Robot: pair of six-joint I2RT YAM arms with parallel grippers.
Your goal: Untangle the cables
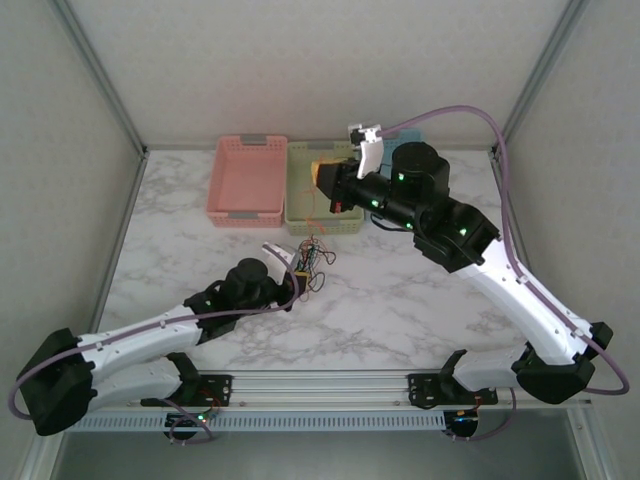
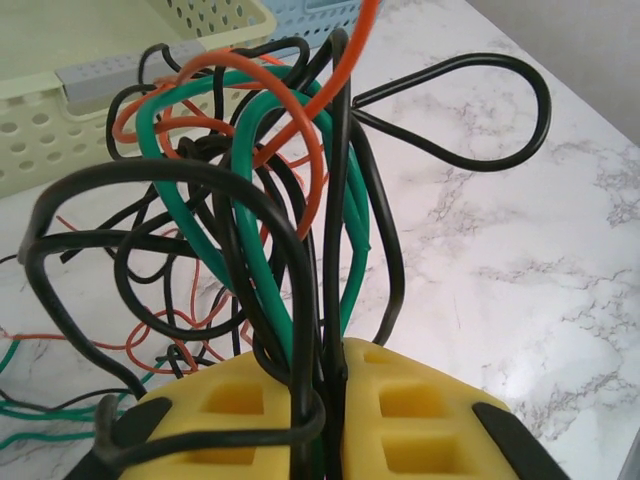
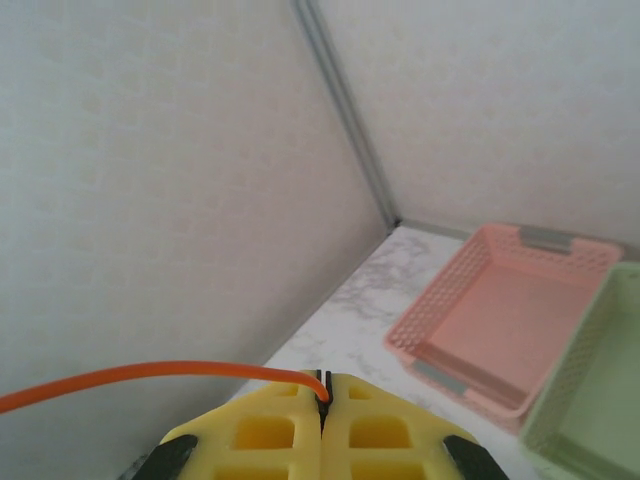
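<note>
Overhead cam, close wrist cams, green basket shared

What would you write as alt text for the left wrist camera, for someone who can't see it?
The yellow-padded left claw is shut on a tangled bundle of black, green and red cables that rises from it over a white marble table. A pale green basket stands behind at upper left.

Bright diffuse light, soft shadows, mild blur close up.

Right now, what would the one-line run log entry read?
left gripper: shut on cable tangle | right gripper: shut on orange cable | status: tangle held above marble table, not yet untangled
</note>
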